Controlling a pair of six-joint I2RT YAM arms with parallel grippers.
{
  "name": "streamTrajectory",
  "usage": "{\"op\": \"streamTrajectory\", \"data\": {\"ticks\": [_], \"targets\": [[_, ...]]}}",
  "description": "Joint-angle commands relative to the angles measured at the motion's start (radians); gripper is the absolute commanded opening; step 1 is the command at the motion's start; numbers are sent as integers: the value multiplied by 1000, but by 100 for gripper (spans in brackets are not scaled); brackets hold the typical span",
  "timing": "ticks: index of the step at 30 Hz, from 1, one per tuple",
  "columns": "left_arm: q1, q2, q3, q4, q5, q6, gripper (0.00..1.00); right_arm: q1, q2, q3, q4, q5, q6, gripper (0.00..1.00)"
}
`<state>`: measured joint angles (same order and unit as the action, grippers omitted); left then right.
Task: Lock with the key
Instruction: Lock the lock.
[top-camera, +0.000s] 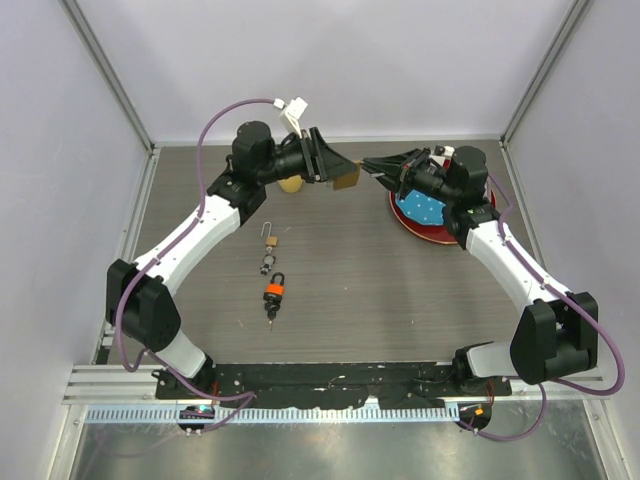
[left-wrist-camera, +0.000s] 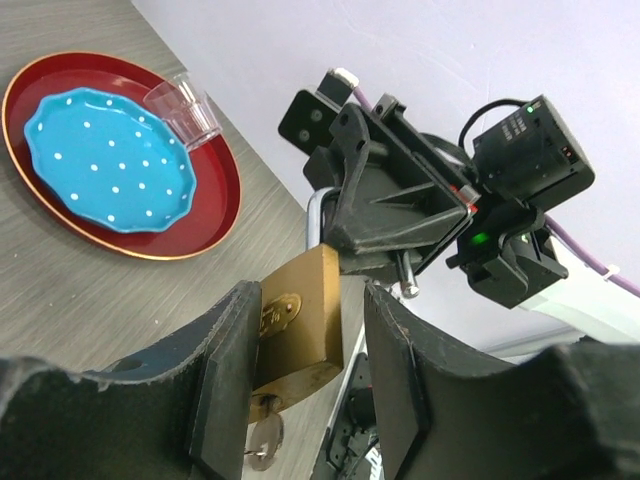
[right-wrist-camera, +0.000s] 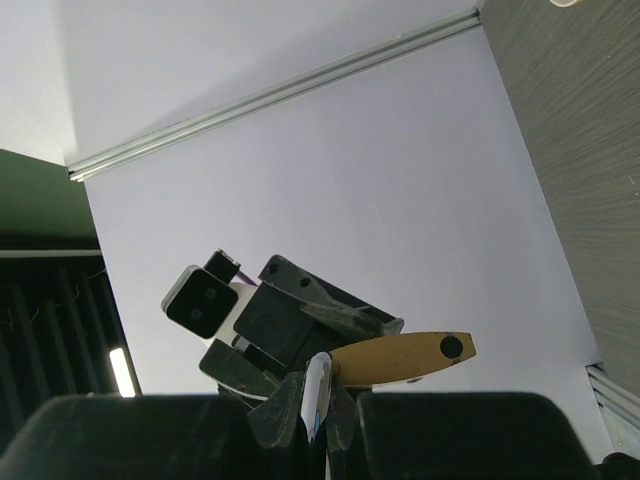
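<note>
Plainly at the shackle step — past the pick-up, not yet locked. Holds the brass padlock aloft near the middle of the table's far edge, its body between the still part-open fingers of the left gripper. Pinches the silver shackle from the opposite side with the right gripper, drawn tight on the bar. Shows a key seated in the underside of the body, its bow hanging free. Cannot tell whether the shackle sits fully home or stands proud.

Probably calls next for a straight push of shackle into body, braced by the left gripper once closed, then a release on the right and a fresh grasp on the key for the turn — with some risk of slipping on so thin and smooth a bar.

Squared brass with rounded corners and a dull sheen; polished steel hoop; small flat metal key; matte black finger pads. Ignores, on the grey wood-grain table left of centre, a second small padlock and an orange-bodied one. Toward the far right corner, a glossy red tray under a dotted, scalloped blue plate and a clear ribbed cup.
</note>
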<state>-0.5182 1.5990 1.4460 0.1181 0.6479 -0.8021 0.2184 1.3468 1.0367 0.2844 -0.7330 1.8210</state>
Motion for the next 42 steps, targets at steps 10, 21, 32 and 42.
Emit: {"op": "streamTrajectory", "data": {"ticks": [10,21,32,42], "targets": [[-26,-47,-41,-3,41,55,39,-8,-49,3,185,24,93,2],[-26,-45,-36,-17,48,44,8,-13,-43,-23,210,18,103,2],[-26,-19,-39,-21,114,-5,13,-22,-35,-29,211,15,93,2],[-25,-53,-75,-63,122,29,33,-37,-21,-6,210,-3,83,2]]}}
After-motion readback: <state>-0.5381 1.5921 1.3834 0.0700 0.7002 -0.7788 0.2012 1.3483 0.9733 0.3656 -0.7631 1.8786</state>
